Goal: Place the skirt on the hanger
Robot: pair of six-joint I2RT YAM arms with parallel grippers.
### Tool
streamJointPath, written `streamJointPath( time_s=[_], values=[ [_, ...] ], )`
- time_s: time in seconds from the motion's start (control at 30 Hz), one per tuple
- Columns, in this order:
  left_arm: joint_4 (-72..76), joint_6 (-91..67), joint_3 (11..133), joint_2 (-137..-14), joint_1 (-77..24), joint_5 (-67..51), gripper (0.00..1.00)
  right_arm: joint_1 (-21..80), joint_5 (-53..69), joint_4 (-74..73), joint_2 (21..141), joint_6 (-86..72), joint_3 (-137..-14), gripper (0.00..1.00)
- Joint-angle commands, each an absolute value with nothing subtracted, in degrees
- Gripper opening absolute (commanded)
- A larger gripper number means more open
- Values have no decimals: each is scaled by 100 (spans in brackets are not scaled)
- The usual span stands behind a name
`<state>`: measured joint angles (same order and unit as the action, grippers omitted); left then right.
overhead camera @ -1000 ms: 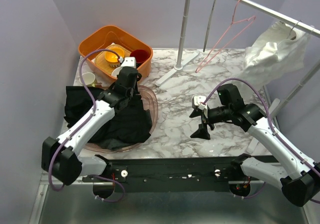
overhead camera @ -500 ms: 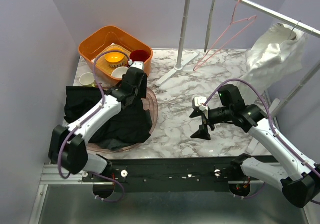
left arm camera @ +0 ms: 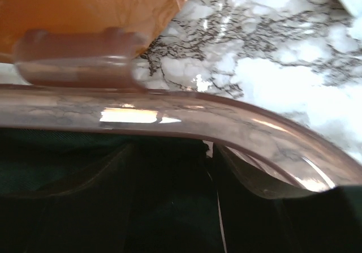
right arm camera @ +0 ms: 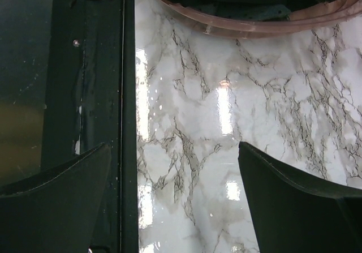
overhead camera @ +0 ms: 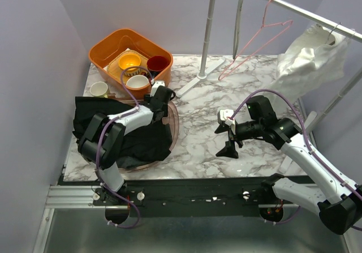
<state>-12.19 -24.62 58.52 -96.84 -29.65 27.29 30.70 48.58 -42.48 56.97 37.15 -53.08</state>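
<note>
Lying at the far left, the skirt [overhead camera: 133, 137] is a black heap spread in a pink tray [overhead camera: 173, 120], its left part hanging past the tray's side onto the table [overhead camera: 198, 131]; behind it stands an orange bin [overhead camera: 102, 48] with cups [overhead camera: 159, 62] inside; my left gripper [overhead camera: 160, 97] hovers low at the tray's far rim, just above the cloth, jaws parted with nothing pinched between them; my right gripper [overhead camera: 228, 137] hangs over bare marble near the middle, well apart from the skirt, jaws spread wide with nothing in them; farther right and back, the hanger [overhead camera: 257, 41] dangles tilted from the rail [overhead camera: 294, 9]; a white garment [overhead camera: 311, 60] hangs near the rail's right end.
</note>
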Motion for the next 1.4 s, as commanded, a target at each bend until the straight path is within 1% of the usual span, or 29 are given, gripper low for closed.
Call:
streamJointPath(
  time_s=[0.0,0.07,0.1,0.13,0.17,0.2,0.23,0.3,0.33,0.43,0.6,0.77,0.87,0.97,1.0,1.07,1.1,1.2,1.23,1.37],
  values=[
    [-441,-2681,5713,-10168,-2927,3436,63,3085,4957,-4201,5713,3797,-5203,100],
    [-352,-2663,5687,-10221,-2918,3542,58,3085,4975,-4201,5713,3797,-5212,100],
    [-308,-2637,5669,-10239,-2918,3577,50,3085,4975,-4210,5713,3806,-5203,100],
    [-290,-2628,5660,-10222,-2918,3612,40,3085,4975,-4210,5713,3806,-5212,100],
    [-290,-2593,5617,-10178,-2918,3638,37,3085,4975,-4219,5713,3814,-5212,100],
    [-264,-2593,5538,-10047,-2918,3630,31,3085,4983,-4227,5713,3814,-5203,100],
    [-264,-2584,5502,-9950,-2918,3630,18,3085,4983,-4228,5704,3823,-5212,100],
    [-316,-2584,5371,-9591,-2918,3612,10,3085,4992,-4236,5695,3823,-5212,100],
    [-343,-2575,5335,-9441,-2918,3604,3,3085,4992,-4236,5695,3823,-5212,100],
    [-544,-2575,5221,-8782,-2918,3481,0,3085,5001,-4245,5678,3823,-5212,100],
    [-983,-2566,5247,-7544,-2918,3182,0,3067,5001,-4280,5643,3858,-5212,100],
    [-1485,-2496,5642,-6734,-2918,2725,0,3076,4949,-4315,5520,3937,-5282,100],
    [-1792,-2444,6133,-6347,-2927,2366,0,3076,4922,-4412,5502,4034,-5527,100],
    [-2038,-2400,6845,-6170,-2927,1988,0,3085,4983,-4675,5720,4192,-6053,100],
    [-2204,-2408,7299,-6179,-2935,1917,0,3085,5114,-4815,5800,4201,-6238,100],
    [-2372,-2408,7802,-6240,-2953,1671,0,3120,5299,-4965,5993,4184,-6747,100],
    [-2477,-2434,8309,-6336,-2962,1452,0,3129,5465,-5044,6159,4140,-6889,100],
    [-2619,-2469,9077,-6582,-3093,986,0,3208,5537,-4871,6328,3755,-7346,100],
    [-2645,-2487,9566,-6670,-3163,897,0,3208,5520,-4800,6346,3483,-7452,100],
    [-2698,-2487,10764,-7136,-3611,677,0,3217,5327,-4352,6337,2691,-7839,100]
  ],
)
